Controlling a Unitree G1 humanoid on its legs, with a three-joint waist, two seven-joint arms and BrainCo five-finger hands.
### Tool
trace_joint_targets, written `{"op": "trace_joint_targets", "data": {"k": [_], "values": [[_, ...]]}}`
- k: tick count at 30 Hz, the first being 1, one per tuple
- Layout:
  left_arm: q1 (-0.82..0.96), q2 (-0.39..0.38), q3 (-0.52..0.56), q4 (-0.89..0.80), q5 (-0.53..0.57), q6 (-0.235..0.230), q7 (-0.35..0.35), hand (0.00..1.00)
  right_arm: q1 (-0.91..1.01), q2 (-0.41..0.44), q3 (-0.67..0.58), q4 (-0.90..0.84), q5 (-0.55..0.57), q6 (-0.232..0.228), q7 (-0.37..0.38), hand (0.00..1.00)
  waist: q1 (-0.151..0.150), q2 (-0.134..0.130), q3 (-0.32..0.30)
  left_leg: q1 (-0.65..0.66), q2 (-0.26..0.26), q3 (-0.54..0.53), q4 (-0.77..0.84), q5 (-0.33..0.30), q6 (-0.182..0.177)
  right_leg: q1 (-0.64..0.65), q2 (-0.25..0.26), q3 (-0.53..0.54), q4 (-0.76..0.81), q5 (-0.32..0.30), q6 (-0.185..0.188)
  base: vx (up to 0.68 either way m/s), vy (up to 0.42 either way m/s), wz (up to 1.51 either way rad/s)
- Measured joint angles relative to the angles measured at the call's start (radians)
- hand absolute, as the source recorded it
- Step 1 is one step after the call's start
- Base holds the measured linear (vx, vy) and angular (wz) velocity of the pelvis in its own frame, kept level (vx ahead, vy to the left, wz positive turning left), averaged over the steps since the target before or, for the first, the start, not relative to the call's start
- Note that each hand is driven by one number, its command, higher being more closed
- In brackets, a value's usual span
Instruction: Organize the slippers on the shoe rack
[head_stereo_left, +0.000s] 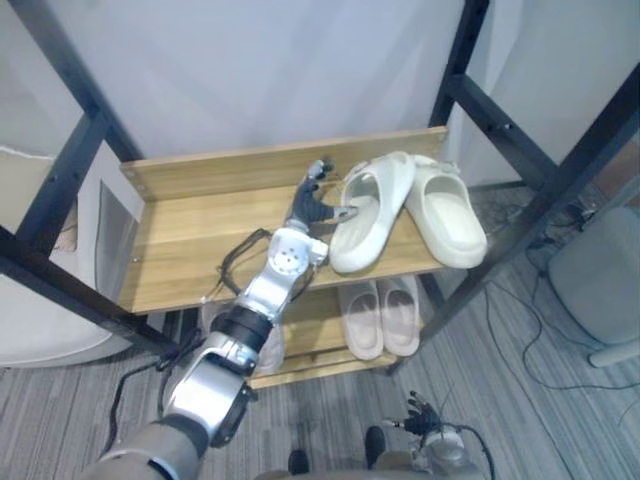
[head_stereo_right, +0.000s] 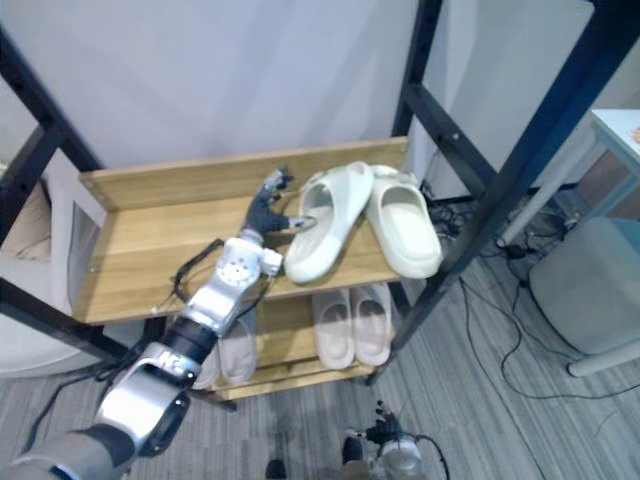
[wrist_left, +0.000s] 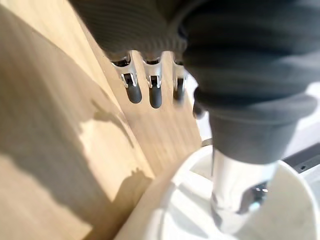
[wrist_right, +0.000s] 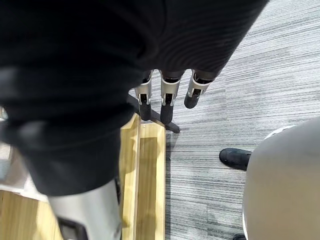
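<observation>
1. Standing against a pale wall, the shoe rack (head_stereo_left: 500, 128) is a black frame with two wooden shelves in sight: the upper shelf (head_stereo_left: 200, 230) and, beneath it, the lower shelf (head_stereo_left: 318, 325)
2. Counting footwear: two cream slippers lie on the upper shelf, both at its right end. Below the upper shelf's right end sit two pale pink slippers (head_stereo_left: 380, 318), side by side. Below its middle are what look like two more pale slippers (head_stereo_right: 228, 350), partly hidden behind the left arm
3. Of the cream pair, the right cream slipper (head_stereo_left: 448, 215) lies fairly square to the upper shelf's front edge. The left cream slipper (head_stereo_left: 362, 225) is skewed, its toe pressed against or riding on its partner's toe and its heel swung toward the shelf's middle
4. As I judge it, the job is mostly done: every slipper is on the rack and the lower pairs look tidy. What remains is squaring the skewed slipper beside its mate
5. The left hand (head_stereo_left: 312, 205) is over the upper shelf beside that slipper's heel; its fingers (wrist_left: 155, 95) are straight above bare wood and its thumb (wrist_left: 235, 185) reaches into the slipper's opening, clamping nothing
6. The right hand (wrist_right: 168, 102) hangs well below the upper shelf, over grey floor, fingers relaxed and holding nothing
</observation>
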Motion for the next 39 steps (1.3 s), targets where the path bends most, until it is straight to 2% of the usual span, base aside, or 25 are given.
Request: {"op": "trace_joint_targets", "data": {"k": [16,21,29,39], "values": [[0.052,-0.004,0.039,-0.071,-0.037,0.0,0.014,0.0,0.002,0.002,0.006,0.001,0.0,0.008,0.0,0.0,0.012,0.0,0.0,0.011,-0.001,-0.021,0.001,0.001,0.002,0.02,0.0,-0.022,0.001,0.0,0.0,-0.01,-0.003,0.02],[0.084,-0.006,0.039,-0.118,-0.042,-0.003,0.013,0.0,0.007,0.001,0.006,0.001,-0.001,0.009,0.0,0.0,0.029,-0.001,-0.001,0.012,-0.003,-0.026,0.001,0.003,0.004,0.023,-0.002,-0.026,0.0,0.0,0.0,-0.05,-0.006,0.03],[0.198,-0.016,0.037,-0.235,-0.187,-0.024,0.008,0.0,0.013,0.002,0.006,0.004,-0.001,0.02,0.0,0.0,0.048,-0.004,-0.004,0.015,-0.007,-0.051,-0.001,0.006,0.008,0.037,-0.007,-0.054,0.0,-0.003,0.0,-0.02,-0.003,0.08],[0.352,-0.017,-0.022,-0.377,-0.397,-0.037,-0.032,0.0,0.013,0.017,0.02,0.025,-0.001,0.034,-0.01,0.0,0.069,-0.025,-0.018,0.02,-0.016,-0.074,-0.001,0.013,0.015,0.055,-0.017,-0.083,0.0,-0.005,0.003,-0.03,0.005,0.09]]}}
